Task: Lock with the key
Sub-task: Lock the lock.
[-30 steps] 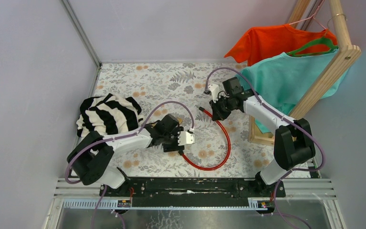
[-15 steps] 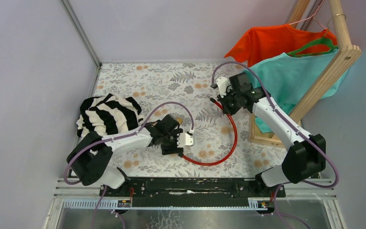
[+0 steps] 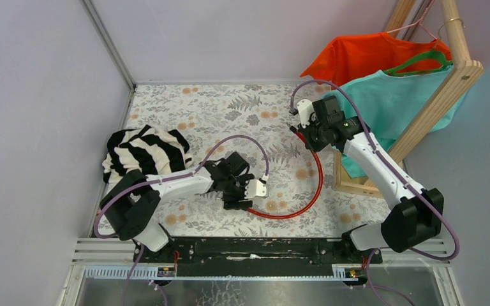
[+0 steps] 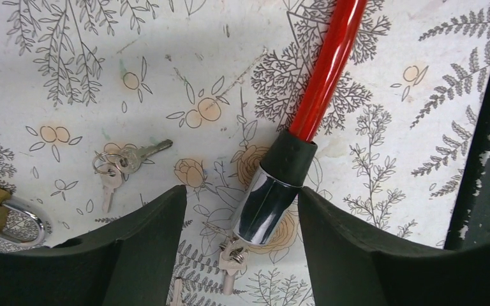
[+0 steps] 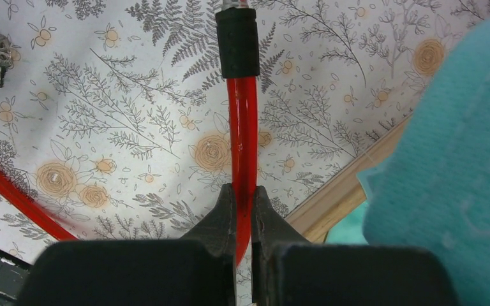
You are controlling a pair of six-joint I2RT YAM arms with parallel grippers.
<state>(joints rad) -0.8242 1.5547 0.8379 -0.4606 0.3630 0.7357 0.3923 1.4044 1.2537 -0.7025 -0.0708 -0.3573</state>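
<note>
On the floral table [image 3: 185, 108] the red cable lock [image 3: 321, 173] lies in a long arc, sweeping from 2 o'clock through 3 to 6 o'clock of the table's middle. The right gripper [image 5: 244, 194] is clamped on the cable just below its black sleeve [image 5: 237, 41], and that end points to 12 o'clock in the wrist view. The left gripper [image 4: 241, 191] stands spread, straddling the chrome barrel [image 4: 268, 204], whose long axis runs from 7 to 1 o'clock. The keys [image 4: 122, 162] lie at its 9 o'clock, with a brass padlock [image 4: 3, 213] beyond them
</note>
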